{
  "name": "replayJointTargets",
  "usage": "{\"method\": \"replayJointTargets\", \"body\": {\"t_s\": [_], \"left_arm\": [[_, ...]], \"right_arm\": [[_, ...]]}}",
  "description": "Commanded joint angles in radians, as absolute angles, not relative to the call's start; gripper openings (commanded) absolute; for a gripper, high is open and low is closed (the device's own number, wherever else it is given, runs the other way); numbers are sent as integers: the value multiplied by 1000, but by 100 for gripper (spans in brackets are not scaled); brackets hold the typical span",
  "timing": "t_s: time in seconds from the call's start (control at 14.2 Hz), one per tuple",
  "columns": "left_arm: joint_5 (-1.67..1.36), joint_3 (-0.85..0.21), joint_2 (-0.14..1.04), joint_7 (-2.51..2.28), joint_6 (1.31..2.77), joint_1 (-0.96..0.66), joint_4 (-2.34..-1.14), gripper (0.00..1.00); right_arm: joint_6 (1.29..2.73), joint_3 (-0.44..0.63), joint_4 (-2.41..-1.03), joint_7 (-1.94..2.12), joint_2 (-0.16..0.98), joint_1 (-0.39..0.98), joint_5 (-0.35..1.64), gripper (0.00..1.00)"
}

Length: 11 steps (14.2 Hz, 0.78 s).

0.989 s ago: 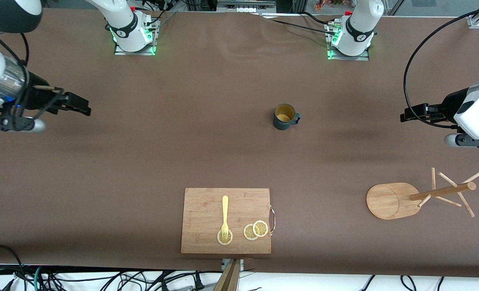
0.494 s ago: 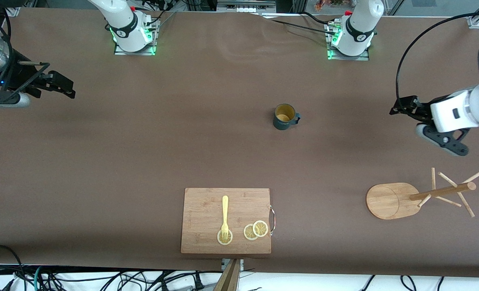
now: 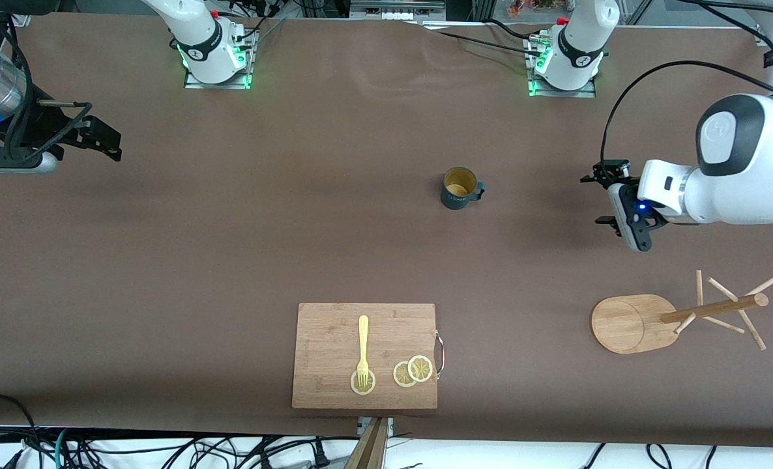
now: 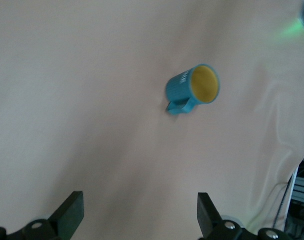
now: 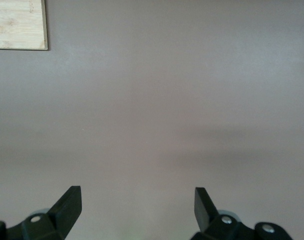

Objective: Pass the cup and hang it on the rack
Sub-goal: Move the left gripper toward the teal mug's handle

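Teal cup (image 3: 460, 188) upright on desk (image 3: 230, 228), handle toward left gripper (image 3: 600, 200), jaws wide and empty for grasping; right gripper (image 3: 109, 138) waiting, equally wide, empty.

Both grippers (image 3: 605, 198) (image 3: 109, 138) aloft, fingers apart

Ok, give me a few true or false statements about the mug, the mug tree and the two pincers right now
1. The mug stands upright on the table. True.
2. The left pincer grips the mug. False: it is open, over bare table between the mug and the left arm's end.
3. The mug tree carries no mug. True.
4. The fork lies inside the mug. False: it lies on the cutting board.
5. The right pincer is open. True.
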<state>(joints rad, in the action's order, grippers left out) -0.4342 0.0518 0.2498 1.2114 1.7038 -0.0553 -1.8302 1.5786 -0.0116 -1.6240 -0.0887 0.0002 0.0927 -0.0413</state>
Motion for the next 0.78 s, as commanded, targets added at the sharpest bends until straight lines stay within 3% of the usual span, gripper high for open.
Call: {"method": "replayJointTargets", "body": {"t_s": [0.0,0.35,0.71], "left_arm": [[-593,55,218,1495,1817,-54,-1980,100],[-837,52,276,1950,1977,-61,-2111,100],[-1133,52,389,2336,2006,-78,-2184,100]], "right_arm": [[1579,-28,-1585,-71,4,78,-64,100],[1575,-28,-1575,-80,17,84,-84,100],[1549,-31,-1580,-87,18,106,-68,100]]}}
